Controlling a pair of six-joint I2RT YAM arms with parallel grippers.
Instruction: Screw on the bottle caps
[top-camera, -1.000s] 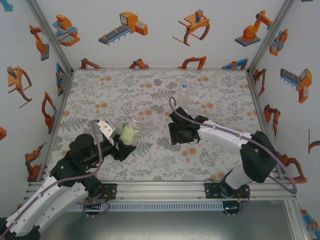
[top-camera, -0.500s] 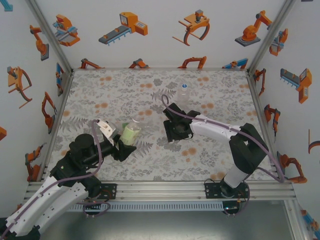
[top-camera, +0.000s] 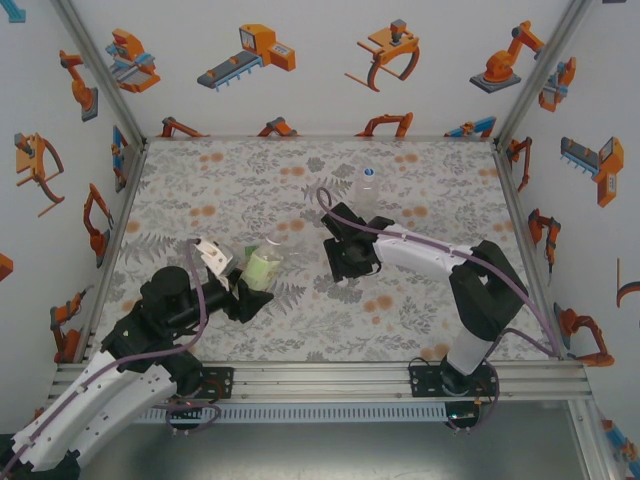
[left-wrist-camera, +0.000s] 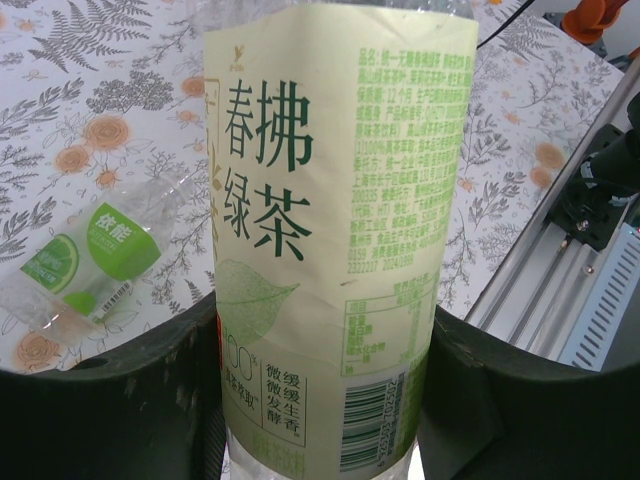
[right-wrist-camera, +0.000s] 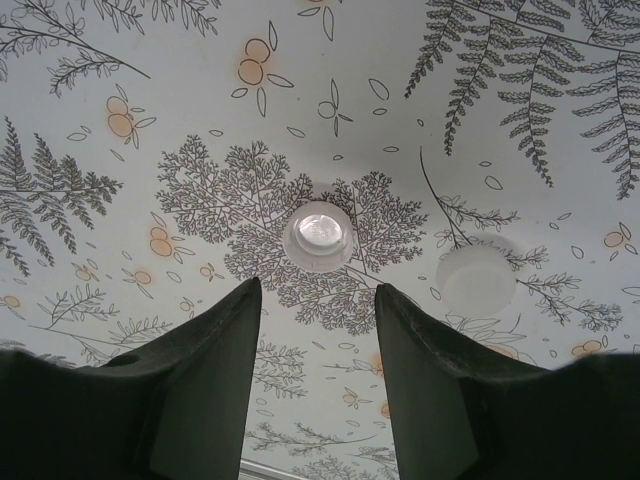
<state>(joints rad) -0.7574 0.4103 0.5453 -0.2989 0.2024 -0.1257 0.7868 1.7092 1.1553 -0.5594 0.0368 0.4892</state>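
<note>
— Right gripper (right-wrist-camera: 318, 300) has slid further left; why spread?
— Fingers apart, aiming at one cap (right-wrist-camera: 318, 236) at twelve o'clock, probably to pick it.
— Left gripper (left-wrist-camera: 320, 400)?
— Clamped on the yellow-green bottle (left-wrist-camera: 330, 250), steadying it upright for capping.

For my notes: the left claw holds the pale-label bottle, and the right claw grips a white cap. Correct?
No. The right claw is open and grips nothing: the right wrist view shows a white cap lying on the table just ahead of it. The left claw does hold the pale-label bottle.
</note>
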